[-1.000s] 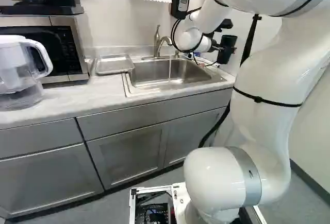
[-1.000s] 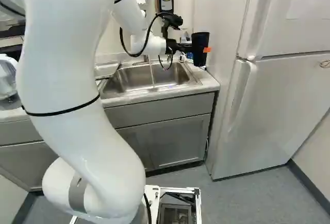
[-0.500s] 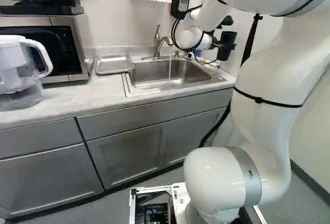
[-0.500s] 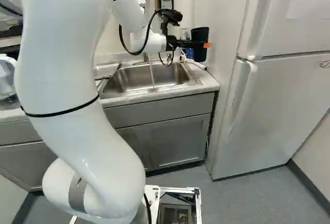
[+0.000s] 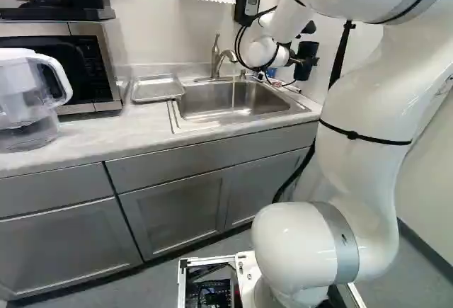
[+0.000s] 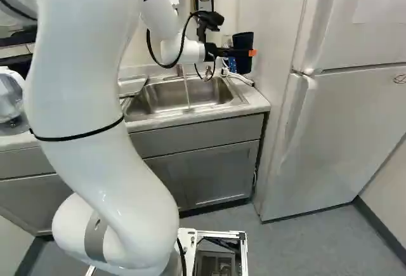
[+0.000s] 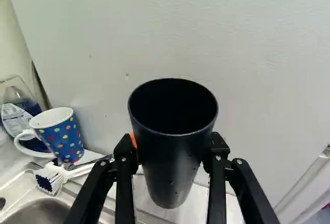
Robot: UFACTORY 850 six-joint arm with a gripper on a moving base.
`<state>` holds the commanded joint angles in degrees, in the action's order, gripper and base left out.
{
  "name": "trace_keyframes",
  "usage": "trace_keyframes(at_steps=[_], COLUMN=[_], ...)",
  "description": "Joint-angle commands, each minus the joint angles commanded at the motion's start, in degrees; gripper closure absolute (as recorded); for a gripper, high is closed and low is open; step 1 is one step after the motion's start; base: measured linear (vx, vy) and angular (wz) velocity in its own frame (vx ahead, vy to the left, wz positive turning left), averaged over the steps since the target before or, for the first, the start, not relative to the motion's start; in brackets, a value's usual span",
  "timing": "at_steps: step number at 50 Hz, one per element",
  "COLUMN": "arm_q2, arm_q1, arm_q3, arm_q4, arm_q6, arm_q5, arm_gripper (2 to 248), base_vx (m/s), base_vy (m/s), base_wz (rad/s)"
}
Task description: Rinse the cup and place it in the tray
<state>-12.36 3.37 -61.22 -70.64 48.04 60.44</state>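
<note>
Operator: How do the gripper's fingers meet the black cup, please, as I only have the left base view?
Observer: The wrist view shows the gripper with one finger against each side of the black cup.
Operator: Thank you; what pattern is on the blue mug near it?
Observer: Coloured dots, and a brush lies beside it.
Operator: And what stands right of the sink?
Observer: A white fridge, in the right base view.

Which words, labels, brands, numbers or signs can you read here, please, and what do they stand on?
No text here is legible.
Bottle label, beside the dotted mug: print too small and blurred.
Microwave control panel: markings too small.
Black cup: none visible on the side shown.
</note>
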Motion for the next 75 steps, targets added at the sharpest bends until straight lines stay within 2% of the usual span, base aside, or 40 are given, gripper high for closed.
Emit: trace_keyframes(at_steps=[43, 75], arm_q2=[-0.75, 0.51], arm_q1=[0.41, 1.46], arm_q3=[-0.85, 0.56], arm_q4=[10.05, 17.94], arm_q6=[0.0, 0.0], arm_q5=[-8.16, -14.11], arm_gripper=[124, 124], base_vx=[0.0, 0.0], base_vy=[0.0, 0.0], base_wz=[0.0, 0.0])
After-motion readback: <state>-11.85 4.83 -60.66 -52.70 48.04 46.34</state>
